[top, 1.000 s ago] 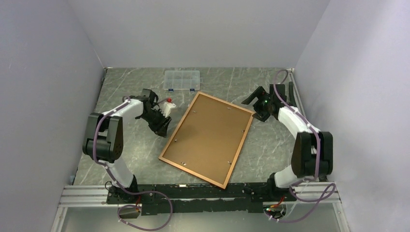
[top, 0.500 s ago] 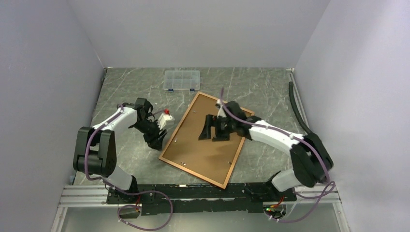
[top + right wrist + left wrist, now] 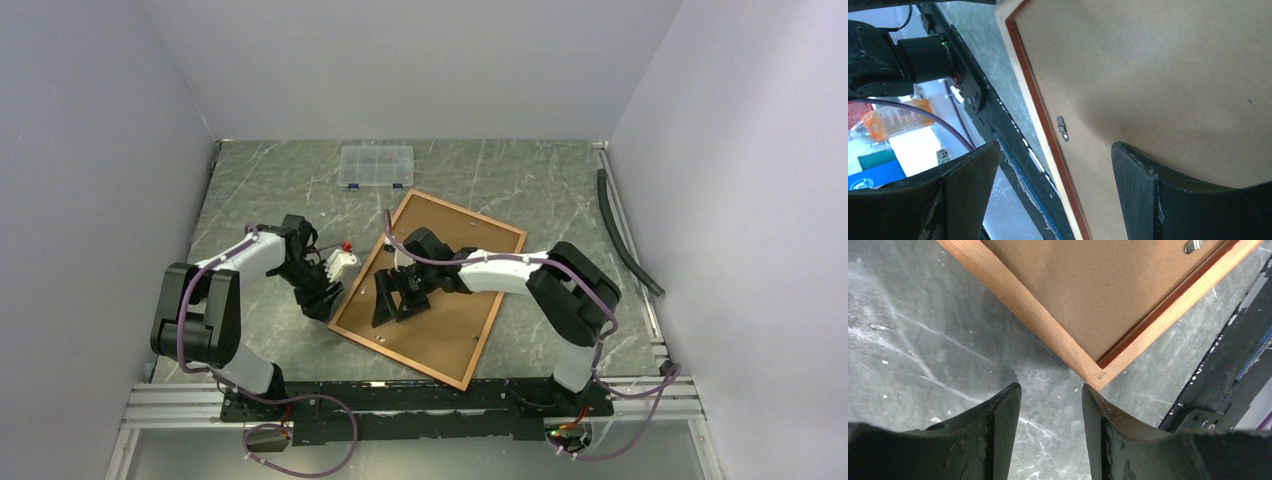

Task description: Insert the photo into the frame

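Note:
The frame point(image 3: 400, 356) lies face down and askew in the middle of the table, wood-coloured back up, with the brown backing board point(image 3: 455, 320) set in it. The photo is not in view. My left gripper point(image 3: 325, 303) is open and empty, low over the table just off the frame's near left corner point(image 3: 1095, 376). My right gripper point(image 3: 392, 312) is open and empty, hovering over the backing board's left part. In the right wrist view a small metal clip point(image 3: 1062, 128) sits on the board point(image 3: 1158, 70) beside the red inner edge of the frame point(image 3: 1040, 125).
A small clear compartment box point(image 3: 376, 166) stands at the back of the table. A black hose point(image 3: 625, 230) lies along the right wall. The black and silver mounting rail point(image 3: 420, 395) runs along the near edge, close to the frame's near corner.
My right arm swung from the frame's far right corner across to above its near left part. My left gripper moved nearer, down along the frame's left edge to its corner.

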Controlling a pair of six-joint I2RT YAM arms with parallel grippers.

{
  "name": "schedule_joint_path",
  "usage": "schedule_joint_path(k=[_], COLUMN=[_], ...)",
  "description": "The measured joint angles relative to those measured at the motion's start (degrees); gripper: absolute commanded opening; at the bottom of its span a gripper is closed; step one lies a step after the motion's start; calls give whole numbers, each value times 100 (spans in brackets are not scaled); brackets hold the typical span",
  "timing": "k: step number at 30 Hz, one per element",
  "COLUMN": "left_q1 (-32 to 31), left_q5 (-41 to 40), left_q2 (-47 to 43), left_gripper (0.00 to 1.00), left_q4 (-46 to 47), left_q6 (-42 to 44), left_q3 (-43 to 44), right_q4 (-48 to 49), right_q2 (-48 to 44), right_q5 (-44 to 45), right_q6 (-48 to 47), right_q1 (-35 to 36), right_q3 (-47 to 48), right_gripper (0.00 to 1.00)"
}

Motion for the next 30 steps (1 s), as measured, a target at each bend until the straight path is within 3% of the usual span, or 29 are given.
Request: schedule_joint_path(k=[11,30], left_q1=[-37,-46], left_q5=[-96,-155], left_q2=[98,101], left_gripper=[51,48], left_q4=[155,208], left_q6=[-11,-17], left_q3=[0,-13], right_q4=[227,162], right_q2=[507,522], right_q5=[-328,-479], right_q6=[-136,-378], right_q1=[315,544], right_q3=[479,485], right_gripper=[83,78])
